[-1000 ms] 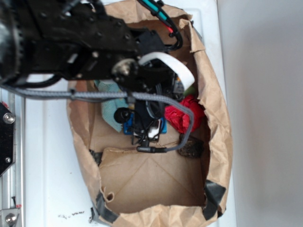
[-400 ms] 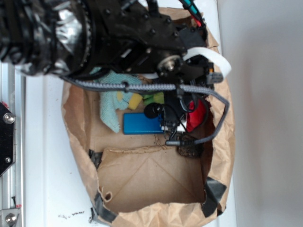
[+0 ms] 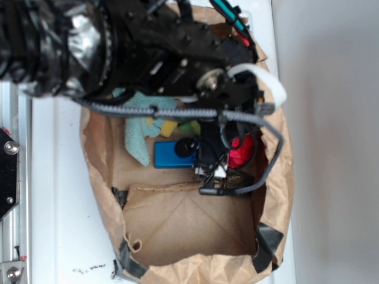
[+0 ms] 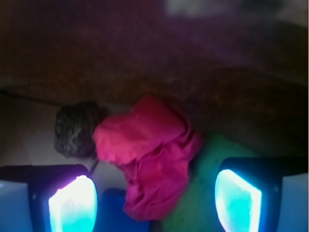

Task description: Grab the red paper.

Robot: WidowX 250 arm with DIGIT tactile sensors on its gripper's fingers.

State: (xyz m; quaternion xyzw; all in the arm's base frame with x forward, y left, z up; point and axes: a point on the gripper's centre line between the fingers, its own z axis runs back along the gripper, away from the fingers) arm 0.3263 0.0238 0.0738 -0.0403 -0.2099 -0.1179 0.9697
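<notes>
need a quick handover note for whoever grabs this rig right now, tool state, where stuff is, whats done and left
Tool: open, empty, lowered inside the brown paper bag.
Crumpled bright red paper wad: lies between the two fingers in the wrist view, not gripped. A dark brown lump touches one side, something green sits at the other, and a blue rectangular block lies nearby.
Done: tool lined up over the wad.
Left: descend, close on the wad, lift.

Dim, blurry, purple-tinted wrist view

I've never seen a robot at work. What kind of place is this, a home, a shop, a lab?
Probably a lab test bench: a torn brown paper bag taped open on a plain white surface holds odd practice items, a red paper wad and a blue block.
</notes>
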